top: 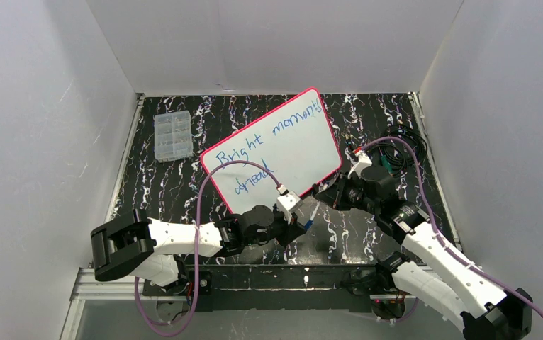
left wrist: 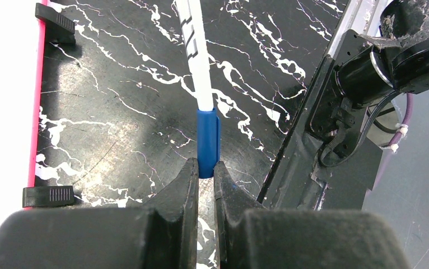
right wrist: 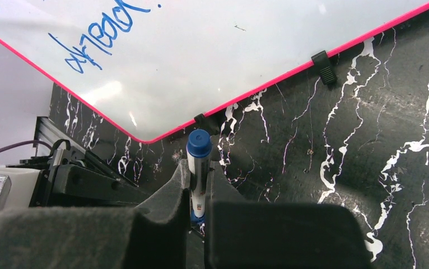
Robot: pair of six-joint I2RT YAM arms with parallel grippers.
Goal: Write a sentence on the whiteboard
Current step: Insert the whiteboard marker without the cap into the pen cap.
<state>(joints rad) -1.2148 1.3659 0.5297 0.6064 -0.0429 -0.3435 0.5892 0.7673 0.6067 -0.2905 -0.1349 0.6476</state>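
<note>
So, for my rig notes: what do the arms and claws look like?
Both the left arm and right arm have white shells with black joints. A purple cable runs along each. The left claw and right claw are black, tapering to wedges.

From my feed, the whiteboard [top: 304, 152] lies mid-table [top: 368, 120], turned at an angle, with the sentence [top: 261, 142] on it in two lines. The compartment box [top: 172, 135] is off to its left and the cable coil [top: 396, 152] to its right. The marker [left wrist: 200, 73] is just before its near long edge.
</note>
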